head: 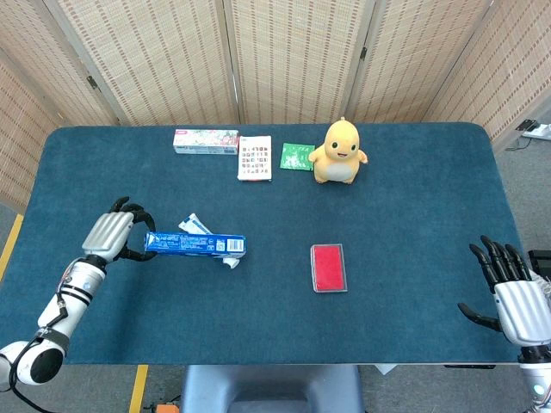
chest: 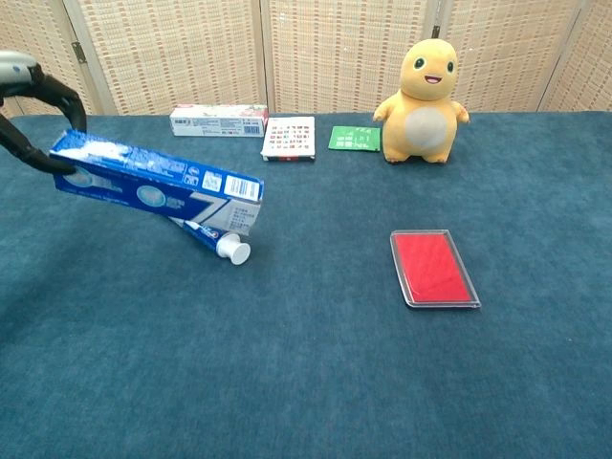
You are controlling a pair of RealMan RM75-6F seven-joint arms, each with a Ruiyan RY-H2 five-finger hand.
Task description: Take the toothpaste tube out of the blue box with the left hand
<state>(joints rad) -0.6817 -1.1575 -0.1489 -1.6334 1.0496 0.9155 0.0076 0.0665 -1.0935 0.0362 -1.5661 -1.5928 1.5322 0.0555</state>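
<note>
My left hand (head: pixel 114 236) (chest: pixel 29 96) grips one end of the long blue box (head: pixel 195 245) (chest: pixel 158 187), which is lowered over the table, nearly level in the head view. The white and blue toothpaste tube (head: pixel 194 225) (chest: pixel 218 241) lies on the blue tabletop outside the box, partly hidden beneath it, with its white cap sticking out at the box's right end. My right hand (head: pixel 510 292) hovers at the table's front right corner, fingers spread, holding nothing; the chest view does not show it.
A red flat case (head: pixel 329 268) (chest: pixel 432 268) lies right of centre. Along the back stand a white toothpaste carton (head: pixel 206 141) (chest: pixel 218 120), a patterned card pack (head: pixel 255 157) (chest: pixel 289 138), a green packet (head: pixel 297 157) (chest: pixel 355 138) and a yellow plush toy (head: pixel 338 152) (chest: pixel 425 89).
</note>
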